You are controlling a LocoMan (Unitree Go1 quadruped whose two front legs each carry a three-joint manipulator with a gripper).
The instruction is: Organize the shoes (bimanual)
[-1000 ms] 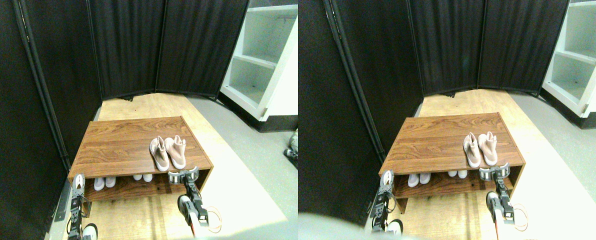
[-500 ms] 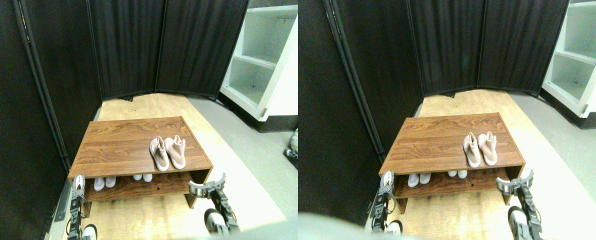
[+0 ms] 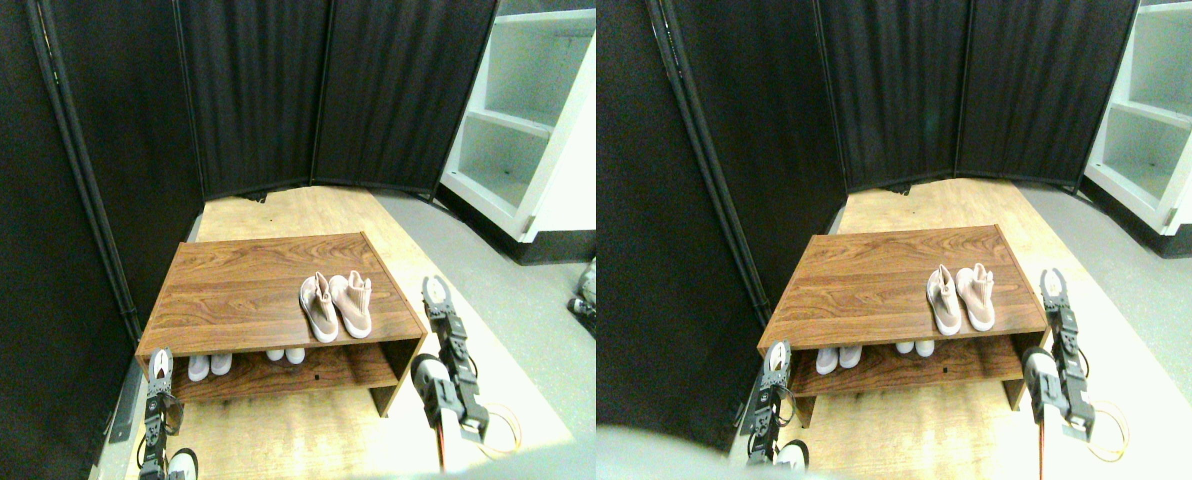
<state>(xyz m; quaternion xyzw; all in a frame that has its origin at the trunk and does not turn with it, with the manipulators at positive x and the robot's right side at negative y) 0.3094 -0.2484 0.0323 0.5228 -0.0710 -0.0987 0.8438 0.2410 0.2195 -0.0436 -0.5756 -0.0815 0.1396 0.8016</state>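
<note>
Wooden shoe rack [image 3: 256,290] ahead of me on the pale wood floor [image 3: 286,210], two levels: a flat top board and an open shelf beneath.

Pinkish-white pair [image 3: 337,305] sits on the top board, right of centre, near the front edge. The two shoes lie side by side, touching or nearly so, soles and toes toward me.

Lower shelf: white toe caps of two more pairs show at the front lip. Left pair [image 3: 209,365] near the shelf's left end, second pair [image 3: 285,354] around the middle. Only the toes are visible; uppers are hidden in shadow under the top board, colour cannot be told.

My right gripper [image 3: 435,291] is raised beside the rack's right end, level with the top board, clear of the wood. Jaws stand slightly apart, pointing up and away; nothing between them.

My left gripper [image 3: 159,362] is low at the rack's front left corner, close against the side panel. Too small to read the jaws, cannot tell. Nothing seen in it.

Black folding screen [image 3: 256,90] behind the rack; white shelving unit [image 3: 526,110] far right
</note>
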